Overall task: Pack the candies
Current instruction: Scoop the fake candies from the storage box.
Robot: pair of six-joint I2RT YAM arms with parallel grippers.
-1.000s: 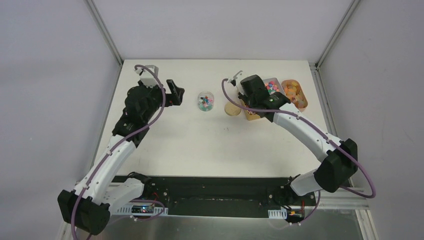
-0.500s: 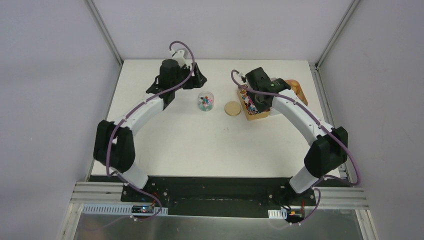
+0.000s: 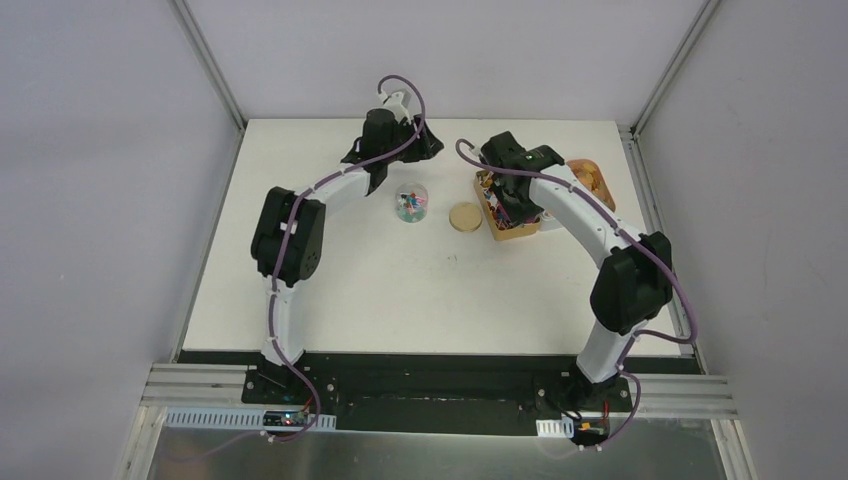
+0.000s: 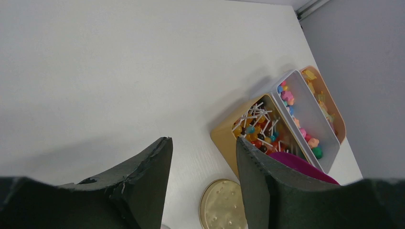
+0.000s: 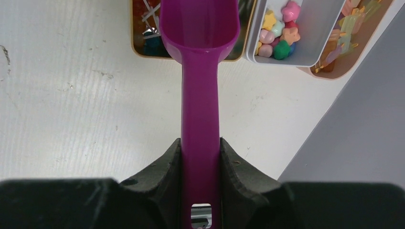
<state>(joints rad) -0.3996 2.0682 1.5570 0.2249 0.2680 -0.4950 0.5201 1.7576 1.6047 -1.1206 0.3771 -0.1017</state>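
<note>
My left gripper (image 4: pixel 203 140) has swung farther right, jaws apart and empty. My right gripper (image 5: pixel 200 143) clamps the purple scoop (image 5: pixel 199 71); the candies (image 5: pixel 278 34) lie just beside its bowl.

Mixed-colour candies (image 3: pixel 408 207) lay in the clear round jar (image 3: pixel 412 186), at nine o'clock of the round tan lid (image 3: pixel 465 217); the tan rectangular tray (image 3: pixel 515 234) sat at three.
</note>
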